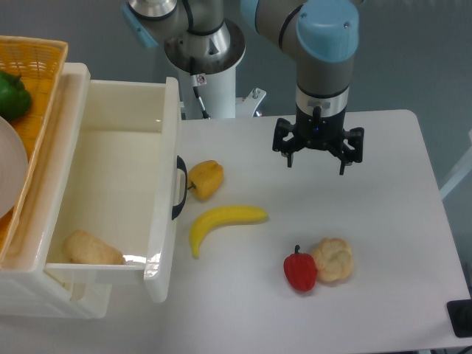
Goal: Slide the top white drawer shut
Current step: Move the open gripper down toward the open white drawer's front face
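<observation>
Nearest us on the worktop we see a red pepper touching a pale bread roll, with a banana at their ten o'clock and a yellow pepper just beyond. At nine o'clock the top white drawer stands pulled out, its black handle facing the fruit, a bread piece inside. Farther back our claw hovers with its fingers spread, holding nothing. An orange basket sits far left.

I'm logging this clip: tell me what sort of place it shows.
Probably a robotics lab test bench, not a real kitchen. A robot arm with its claw hangs over a plain white table; toy-like food such as the banana lies beside the open top white drawer.
</observation>
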Motion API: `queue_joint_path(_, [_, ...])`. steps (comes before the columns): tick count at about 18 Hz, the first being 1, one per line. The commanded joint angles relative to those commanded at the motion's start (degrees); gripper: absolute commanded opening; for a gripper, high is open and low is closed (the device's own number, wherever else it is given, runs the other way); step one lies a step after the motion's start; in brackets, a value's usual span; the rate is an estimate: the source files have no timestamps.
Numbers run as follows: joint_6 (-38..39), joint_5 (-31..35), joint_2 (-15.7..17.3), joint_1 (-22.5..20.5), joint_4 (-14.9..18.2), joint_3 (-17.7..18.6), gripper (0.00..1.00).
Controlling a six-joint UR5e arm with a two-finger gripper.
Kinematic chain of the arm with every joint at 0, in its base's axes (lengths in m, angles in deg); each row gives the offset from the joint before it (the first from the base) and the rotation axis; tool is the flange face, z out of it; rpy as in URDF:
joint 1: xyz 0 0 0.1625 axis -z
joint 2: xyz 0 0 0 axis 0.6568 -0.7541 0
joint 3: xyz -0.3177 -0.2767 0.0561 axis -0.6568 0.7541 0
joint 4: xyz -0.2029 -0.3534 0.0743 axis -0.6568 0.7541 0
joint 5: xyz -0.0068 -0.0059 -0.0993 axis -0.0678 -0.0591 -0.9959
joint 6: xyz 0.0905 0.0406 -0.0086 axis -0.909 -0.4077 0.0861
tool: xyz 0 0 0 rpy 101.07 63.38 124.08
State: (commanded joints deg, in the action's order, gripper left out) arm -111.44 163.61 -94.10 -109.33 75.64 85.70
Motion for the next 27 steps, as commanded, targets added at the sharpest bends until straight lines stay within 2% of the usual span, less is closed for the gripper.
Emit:
queue_joint_path(5, [0.1,1.2,-1.8,0.2,-0.7,0.0,1.00])
queue_joint_path(8, [1.0,2.0,-1.7,0.4,-0.9,0.9,1.00])
queue_joint_path(13, [6.9,1.9,-1.3,0.8,-1.8,5.4,1.00])
queue_joint_path(17, [8.3,1.8,-1.2,1.3,-1.9,6.5,1.00])
queue_joint_path(23, [22.0,5.9,-3.5,4.1,-3.4,6.4,1.00])
queue_joint_path(27, [28.8,4.7,-4.6,6.0,-4.8,5.6,1.00])
